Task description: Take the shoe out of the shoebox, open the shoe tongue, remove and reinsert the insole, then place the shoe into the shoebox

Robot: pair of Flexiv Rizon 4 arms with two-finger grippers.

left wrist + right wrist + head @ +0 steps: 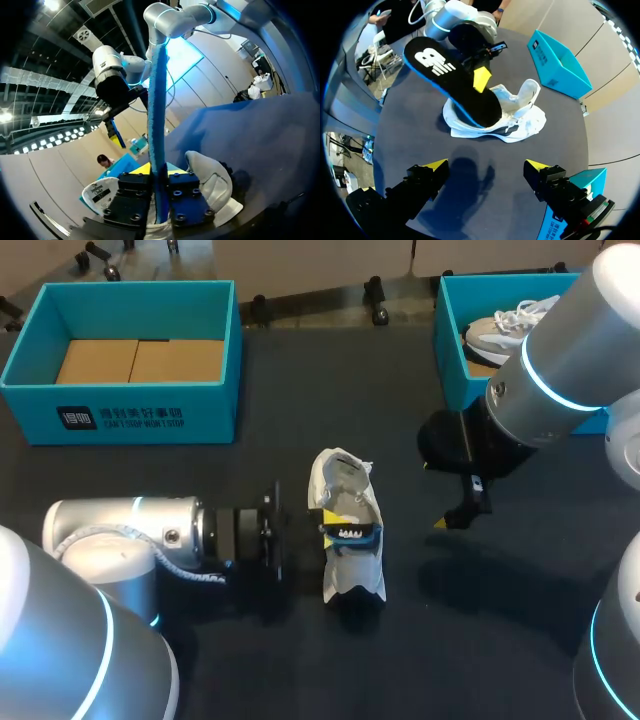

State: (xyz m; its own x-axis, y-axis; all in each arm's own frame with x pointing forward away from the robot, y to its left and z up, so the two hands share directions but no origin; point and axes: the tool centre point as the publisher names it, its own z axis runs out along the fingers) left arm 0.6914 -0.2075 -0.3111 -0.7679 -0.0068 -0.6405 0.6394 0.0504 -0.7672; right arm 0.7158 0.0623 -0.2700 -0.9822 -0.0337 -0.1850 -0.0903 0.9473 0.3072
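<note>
The shoe hides the lower end of the insole.

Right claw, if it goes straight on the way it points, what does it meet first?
The right claw probably meets bare table first, just short of the shoe; depth is unclear.

white shoe, black blue-edged insole, teal shoebox

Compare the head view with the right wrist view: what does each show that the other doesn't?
Head only: a grey-white sneaker inside the right teal shoebox, brown cardboard lining the left teal shoebox. Right wrist only: the broad face of the blue-edged black insole, and the right gripper standing open. Both: the white shoe on the dark table with the left gripper at it.
</note>
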